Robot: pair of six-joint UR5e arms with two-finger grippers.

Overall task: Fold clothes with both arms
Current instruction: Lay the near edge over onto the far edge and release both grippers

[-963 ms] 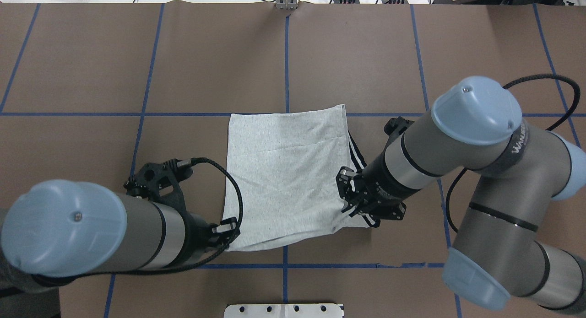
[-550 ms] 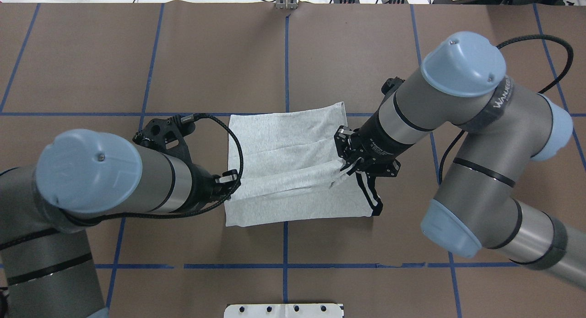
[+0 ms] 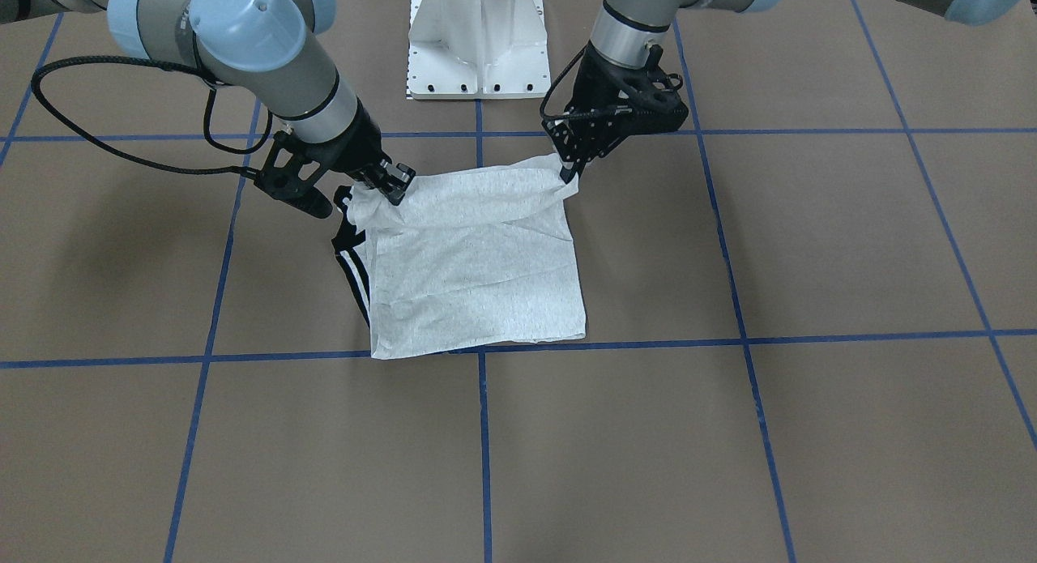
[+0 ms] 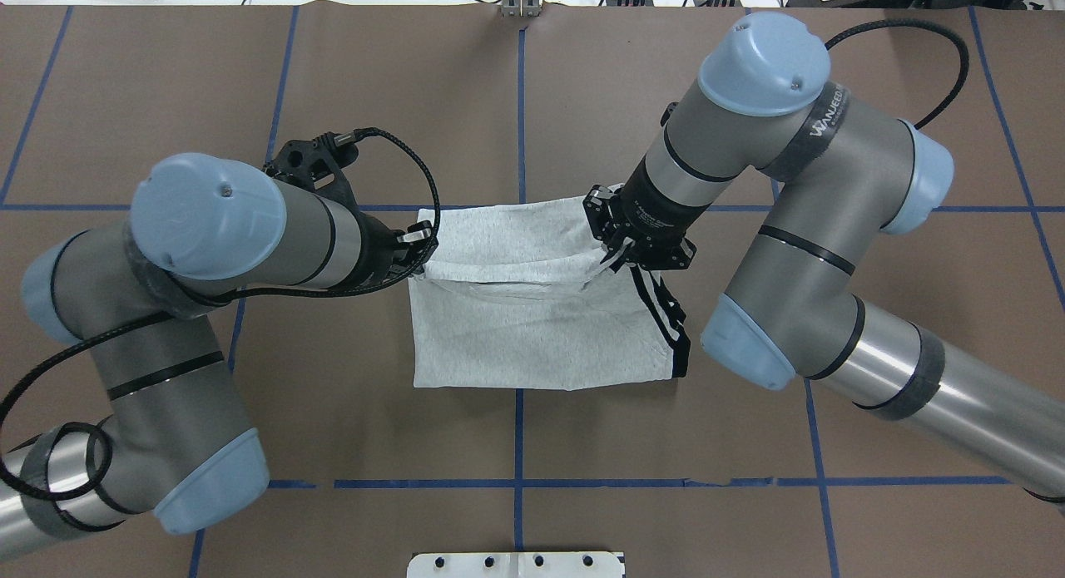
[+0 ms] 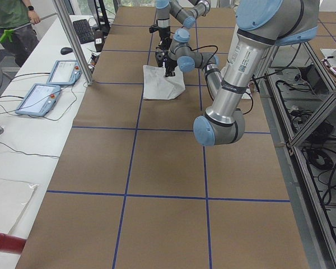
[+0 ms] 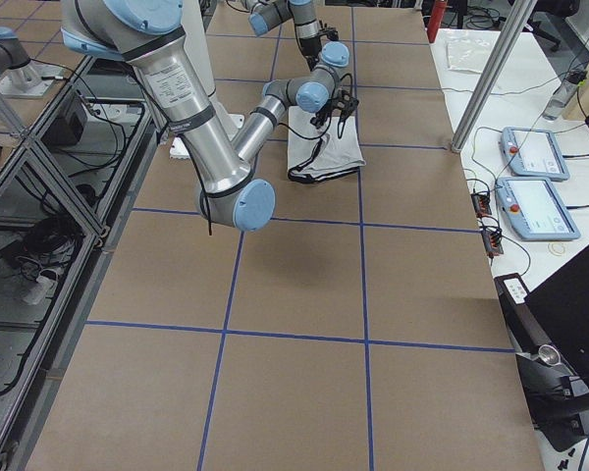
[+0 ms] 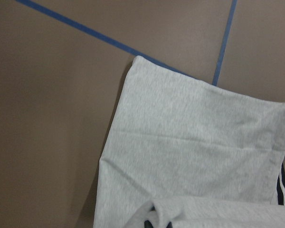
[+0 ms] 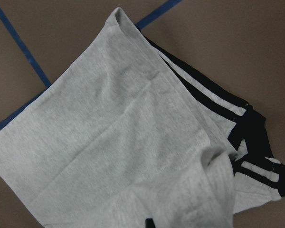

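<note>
The grey shirt (image 4: 541, 337) lies folded near the middle of the brown tabletop (image 4: 374, 104), with its black-striped sleeve on the robot's right. The left gripper (image 4: 418, 249) has its jaws pinched on one raised corner of the cloth. The right gripper (image 4: 614, 247) has its jaws pinched on the other. The raised edge sags between them.

The silver-grey tubular left arm (image 4: 312, 237) and matching right arm (image 4: 832, 187) wear light-blue domed joint caps (image 4: 208, 216), thin black rings and looping black braided cables (image 4: 433, 191); white lettering (image 4: 825, 116) marks the right
</note>
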